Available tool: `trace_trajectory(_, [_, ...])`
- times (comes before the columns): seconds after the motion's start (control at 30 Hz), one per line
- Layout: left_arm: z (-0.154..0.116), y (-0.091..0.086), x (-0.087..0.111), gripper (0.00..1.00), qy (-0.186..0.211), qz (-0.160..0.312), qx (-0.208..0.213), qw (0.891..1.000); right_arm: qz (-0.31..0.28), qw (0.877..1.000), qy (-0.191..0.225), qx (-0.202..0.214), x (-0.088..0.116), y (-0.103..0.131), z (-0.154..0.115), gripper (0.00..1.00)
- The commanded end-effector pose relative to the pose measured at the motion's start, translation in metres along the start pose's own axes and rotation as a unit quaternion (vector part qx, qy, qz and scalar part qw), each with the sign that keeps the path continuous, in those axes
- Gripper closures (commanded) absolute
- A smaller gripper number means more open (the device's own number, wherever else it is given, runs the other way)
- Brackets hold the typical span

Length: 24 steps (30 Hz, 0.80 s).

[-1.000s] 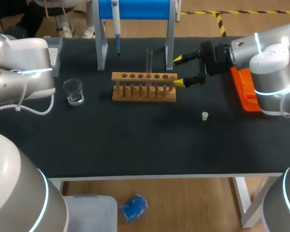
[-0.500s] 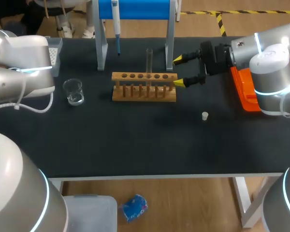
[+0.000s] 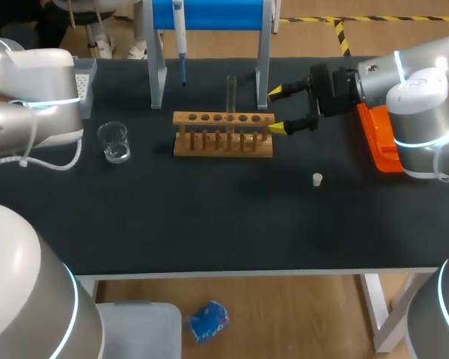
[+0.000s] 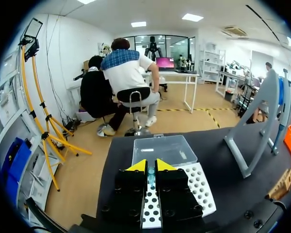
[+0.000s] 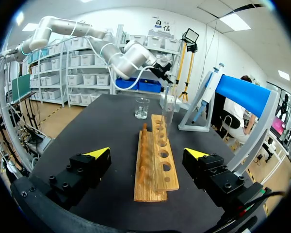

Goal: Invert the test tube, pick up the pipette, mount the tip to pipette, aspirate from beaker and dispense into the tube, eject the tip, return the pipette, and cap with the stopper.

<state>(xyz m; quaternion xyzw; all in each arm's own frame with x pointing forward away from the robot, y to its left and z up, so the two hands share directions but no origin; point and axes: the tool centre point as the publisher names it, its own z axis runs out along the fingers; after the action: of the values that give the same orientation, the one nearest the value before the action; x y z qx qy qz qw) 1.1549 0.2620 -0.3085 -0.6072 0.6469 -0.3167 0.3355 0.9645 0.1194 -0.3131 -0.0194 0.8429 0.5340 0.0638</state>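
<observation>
From above, the right gripper [image 3: 280, 110] stands released at the right end of the rack [image 3: 222, 136], and the test tube [image 3: 230, 93] is upright in the middle. The pipette [image 3: 179, 34] hangs at the far stand. The left wrist view shows the left gripper [image 4: 151, 166], clenched over the tip box [image 4: 201, 187]. The right wrist view shows the beaker [image 5: 142, 108] beyond the rack.

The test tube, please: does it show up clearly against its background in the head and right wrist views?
Head view: the clear test tube shows only as pale edges against the dark table. Right wrist view: it is faint too, see-through against the bright room, above the wooden rack.
</observation>
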Motion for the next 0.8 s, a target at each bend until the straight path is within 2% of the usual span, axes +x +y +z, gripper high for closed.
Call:
trace_trajectory(0.03, [-0.014, -0.008, 0.000, 1.00, 0.000, 0.003, 0.000, 1.000, 0.000, 1.000, 0.001, 0.001, 0.000, 0.000, 0.000, 0.00])
trace_trajectory(0.33, [-0.039, -0.031, 0.004, 1.00, 0.002, 0.022, 0.009, 1.000, 0.000, 1.000, 0.001, 0.001, 0.000, 0.000, 0.000, 0.00])
trace_trajectory(0.4, [-0.050, -0.038, 0.010, 1.00, 0.016, 0.033, 0.012, 0.999, 0.000, 1.000, 0.001, 0.001, 0.000, 0.000, 0.000, 0.00])
trace_trajectory(0.5, [-0.072, -0.051, 0.026, 1.00, 0.064, 0.060, 0.019, 0.996, 0.000, 1.000, 0.001, 0.001, 0.000, 0.000, 0.000, 0.00])
trace_trajectory(0.63, [-0.102, -0.061, 0.057, 1.00, 0.136, 0.119, 0.019, 0.983, 0.000, 1.000, 0.001, 0.001, 0.000, 0.000, 0.000, 0.00])
trace_trajectory(0.77, [-0.143, -0.063, 0.104, 1.00, 0.241, 0.177, 0.028, 0.954, 0.000, 1.000, 0.001, 0.001, 0.000, 0.000, 0.000, 0.00])
trace_trajectory(0.8, [-0.153, -0.061, 0.118, 1.00, 0.260, 0.205, 0.024, 0.943, 0.000, 1.000, 0.001, 0.001, 0.000, 0.000, 0.000, 0.00])
